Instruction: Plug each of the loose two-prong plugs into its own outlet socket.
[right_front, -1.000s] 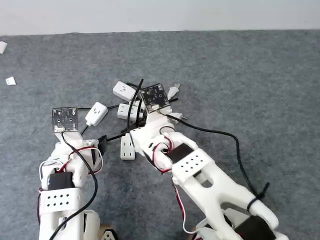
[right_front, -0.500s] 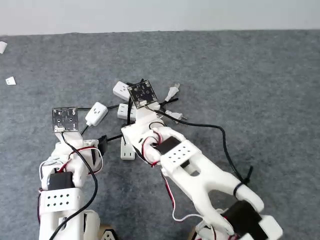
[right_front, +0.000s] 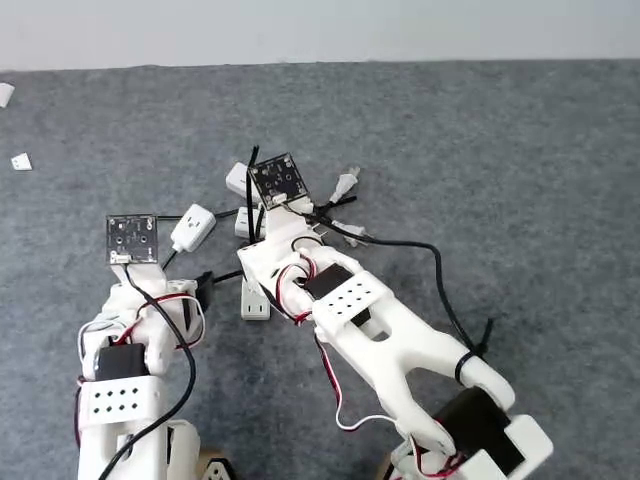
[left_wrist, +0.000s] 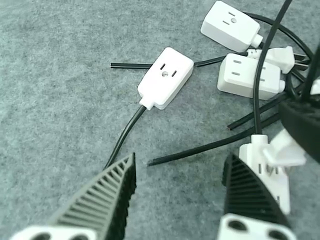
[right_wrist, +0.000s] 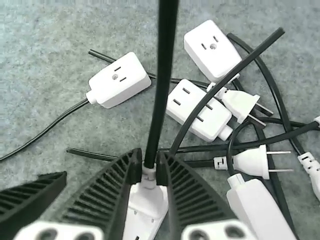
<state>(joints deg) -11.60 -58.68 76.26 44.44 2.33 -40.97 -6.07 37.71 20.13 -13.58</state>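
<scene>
Overhead, a grey, felt-like tabletop (right_front: 520, 200) is seen running back to a pale wall (right_front: 400, 30). Two small white scraps (right_front: 20, 161) lie on it toward its far left corner. A tangle of black cords and white fittings is gathered near the middle of the tabletop, in front of both arms.

One lone socket (left_wrist: 166, 77) lies face up on the side toward the left arm, a little apart from the rest. A pair of sockets (right_wrist: 197, 110) lies close together farther in. Two loose plugs (right_wrist: 252, 162) are found just beside that pair, their prongs bare and unplugged.

The left claw (left_wrist: 177, 185) is released, with its jaws spread wide above the grey surface and the cut end of a cord between them. A fourth socket (left_wrist: 267, 170) is seen beside one of its fingers.

The right claw (right_wrist: 148, 162) is clenched on a gripped plug (right_wrist: 147, 187), and its black cord (right_wrist: 162, 75) stands straight up from between the fingers. Whether this plug's prongs are seated in a socket cannot be told.
</scene>
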